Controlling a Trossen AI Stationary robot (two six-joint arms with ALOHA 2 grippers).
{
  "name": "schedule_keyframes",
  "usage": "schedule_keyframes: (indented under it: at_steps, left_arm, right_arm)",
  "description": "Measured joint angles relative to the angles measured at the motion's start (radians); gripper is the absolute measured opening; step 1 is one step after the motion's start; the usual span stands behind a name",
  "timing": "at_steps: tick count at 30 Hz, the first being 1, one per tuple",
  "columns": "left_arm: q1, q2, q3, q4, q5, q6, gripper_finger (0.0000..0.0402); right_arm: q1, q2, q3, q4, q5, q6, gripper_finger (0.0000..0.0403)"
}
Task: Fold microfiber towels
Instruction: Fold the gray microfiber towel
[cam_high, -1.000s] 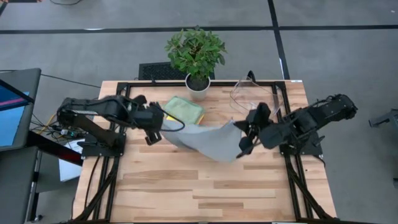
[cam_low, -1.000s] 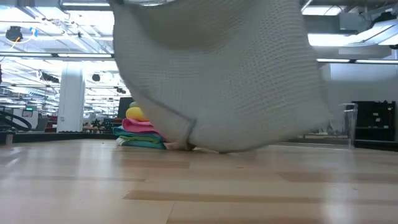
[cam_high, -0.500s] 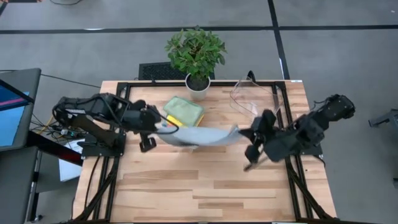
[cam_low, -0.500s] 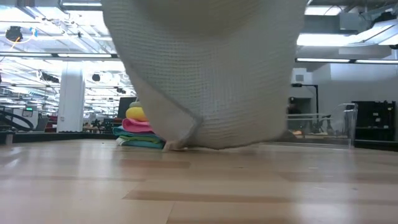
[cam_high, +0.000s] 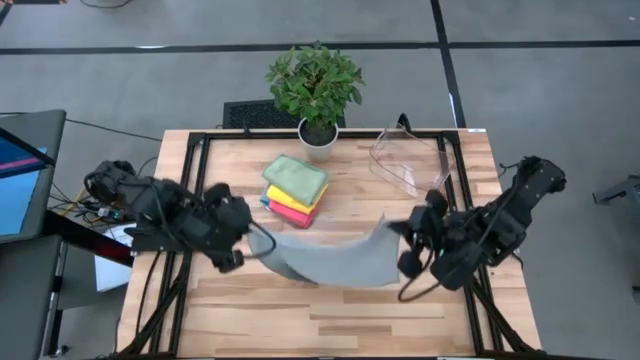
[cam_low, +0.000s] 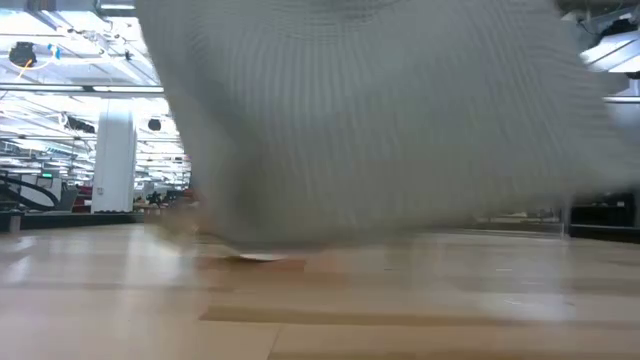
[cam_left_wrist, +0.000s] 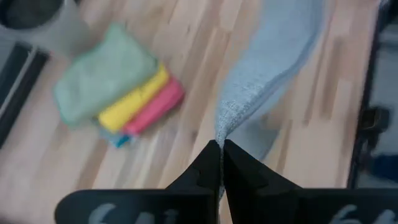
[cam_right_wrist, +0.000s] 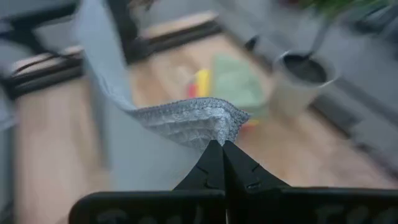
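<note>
A pale grey-blue microfiber towel (cam_high: 335, 260) hangs stretched between my two grippers over the middle of the table; it fills the low view (cam_low: 360, 120). My left gripper (cam_high: 258, 238) is shut on its left corner, my right gripper (cam_high: 392, 228) on its right corner. A stack of folded towels (cam_high: 294, 188), sage green on top, then yellow and pink, rests on the table near the plant pot. My left gripper pinches a corner of the towel (cam_left_wrist: 222, 127) between its two fingertips, coming steeply down from the table's left. The towel sags away from the fingers toward the other arm. My right gripper pinches a bunched corner of the towel (cam_right_wrist: 214, 124) between its two fingertips, coming slanting down from the table's right. The cloth falls away below and toward the left arm, its lower edge close to the table top.
A potted plant (cam_high: 316, 90) stands at the table's far edge. A clear plastic bin (cam_high: 410, 160) lies at the far right. Bare wood (cam_high: 330, 320) lies along the near side.
Both grippers have carried the towel from beside the stack toward the table's near edge, staying shut on its corners. The towel hung low, was drawn up taut, and now sags between them nearer the near edge, uncovering the folded stack.
</note>
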Motion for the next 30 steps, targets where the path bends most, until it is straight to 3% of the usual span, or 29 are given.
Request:
schedule_keyframes:
  at_steps: [2, 9, 18, 23, 26, 30]
  left_arm:
    - [0.003, -0.018, 0.019, 0.019, -0.027, 0.034, 0.0]
    - [0.094, -0.062, 0.045, 0.009, -0.139, 0.149, 0.0]
    - [0.286, -0.06, 0.032, 0.009, -0.162, 0.367, 0.0]
    - [0.288, -0.062, 0.032, 0.009, -0.108, 0.321, 0.0]
    - [0.225, -0.052, 0.007, 0.01, -0.043, 0.271, 0.0]
    - [0.104, -0.043, -0.116, 0.025, -0.008, 0.146, 0.0]
  right_arm:
    - [-0.015, -0.011, 0.025, -0.052, 0.048, -0.017, 0.0007]
    - [-0.132, -0.045, 0.052, -0.075, 0.029, -0.175, 0.0007]
    - [-0.246, -0.046, 0.016, -0.099, 0.031, -0.265, 0.0007]
    - [-0.175, -0.047, -0.027, -0.1, 0.03, -0.175, 0.0007]
    - [-0.095, -0.047, -0.089, -0.1, 0.028, -0.048, 0.0007]
    - [0.033, -0.041, -0.191, -0.047, 0.022, 0.138, 0.0007]
